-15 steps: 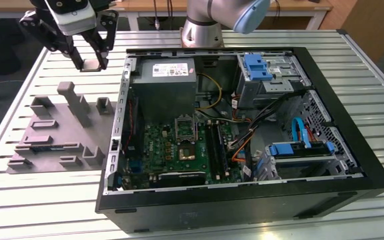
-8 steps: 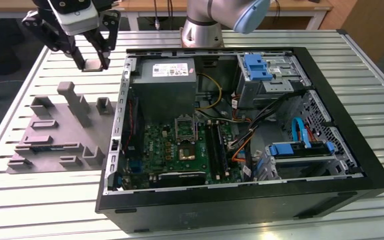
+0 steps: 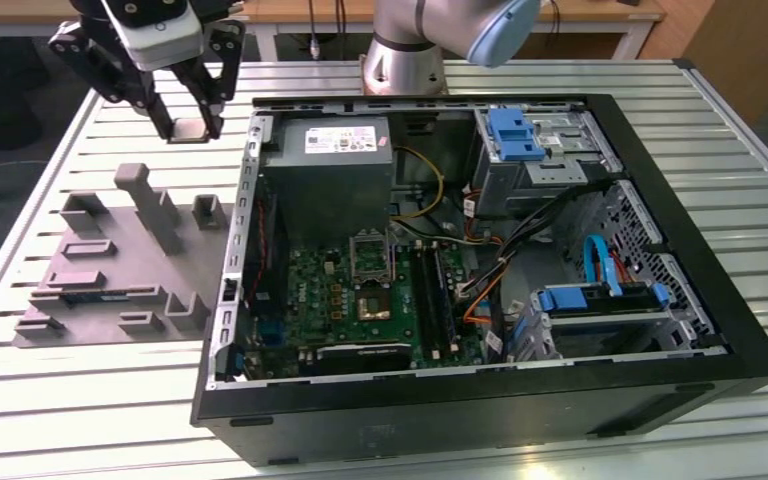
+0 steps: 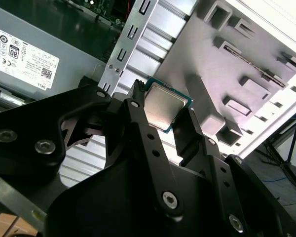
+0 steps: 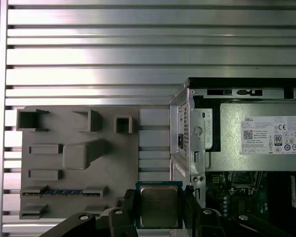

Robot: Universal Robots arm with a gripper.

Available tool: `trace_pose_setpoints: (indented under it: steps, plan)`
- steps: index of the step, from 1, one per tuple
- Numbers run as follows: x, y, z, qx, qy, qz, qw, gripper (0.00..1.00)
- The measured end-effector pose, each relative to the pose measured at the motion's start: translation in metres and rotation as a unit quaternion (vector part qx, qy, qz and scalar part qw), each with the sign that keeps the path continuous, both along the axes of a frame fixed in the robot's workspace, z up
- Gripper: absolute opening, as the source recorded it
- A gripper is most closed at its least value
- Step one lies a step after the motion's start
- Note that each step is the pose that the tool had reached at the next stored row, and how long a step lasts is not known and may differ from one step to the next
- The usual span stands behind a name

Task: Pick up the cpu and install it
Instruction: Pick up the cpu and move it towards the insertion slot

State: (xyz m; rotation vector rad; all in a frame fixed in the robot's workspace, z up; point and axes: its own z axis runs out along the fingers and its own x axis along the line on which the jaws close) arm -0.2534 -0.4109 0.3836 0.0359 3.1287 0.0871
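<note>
Gripping the cpu [image 5: 159, 206] by its edges, our arm's gripper [image 3: 192, 128] hangs above the slatted metal table [image 3: 91, 410].
We see the fingers closed on the chip, its silvery top facing both wrist cameras, held in the air over the gap between the grey tray [image 3: 104, 275] and the open computer case [image 3: 724, 300].
</note>
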Motion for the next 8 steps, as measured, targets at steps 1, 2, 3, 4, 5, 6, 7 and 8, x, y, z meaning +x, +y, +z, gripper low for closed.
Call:
trace_pose_setpoints:
  steps: [1,2,3,4,5,6,7,8]
  plan:
    - [0.0004,0.0,0.0,0.0,0.0,0.0,1.0,0.47]
    - [0.0008,0.0,0.0,0.0,0.0,0.0,1.0,0.47]
    - [0.0012,0.0,0.0,0.0,0.0,0.0,1.0,0.47]
    - [0.0016,0.0,0.0,0.0,0.0,0.0,1.0,0.47]
    - [0.0019,0.0,0.0,0.0,0.0,0.0,1.0,0.47]
    - [0.0022,0.0,0.0,0.0,0.0,0.0,1.0,0.47]
    - [0.0026,0.0,0.0,0.0,0.0,0.0,1.0,0.47]
    - [0.0029,0.0,0.0,0.0,0.0,0.0,1.0,0.47]
